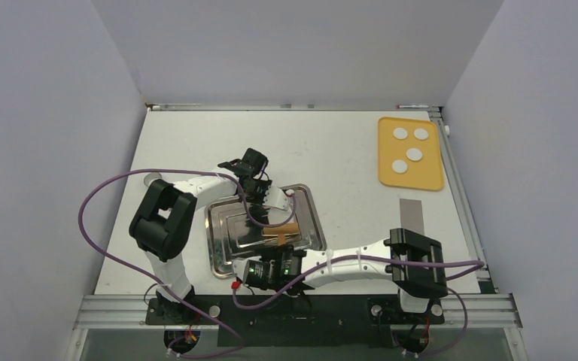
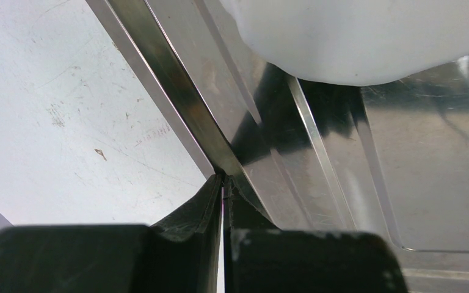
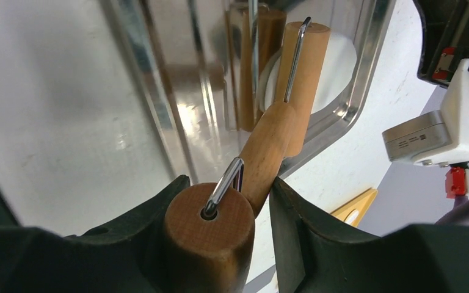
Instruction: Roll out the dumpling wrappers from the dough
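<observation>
While the right gripper point(image 3: 229, 183) is pinching the wooden handle of the rolling pin point(image 3: 265, 149) between its two fingers, the roller end is reaching down into the metal tray point(image 3: 366, 79), with white dough point(image 3: 342, 61) showing just beside it; the left gripper point(image 2: 223, 183) is pressing its fingers together on the thin far rim of the same tray, with only the metal edge between them; in the left wrist view the dough is lying inside the tray, near this rim; the tray is sitting in the middle of the table point(image 1: 331, 150), just ahead of both arms; the dumpling wrappers point(image 1: 415, 154), four small white discs, are lying well apart from the tray on a yellow board point(image 1: 429, 177) at the far right corner of the table, not touching one another.
</observation>
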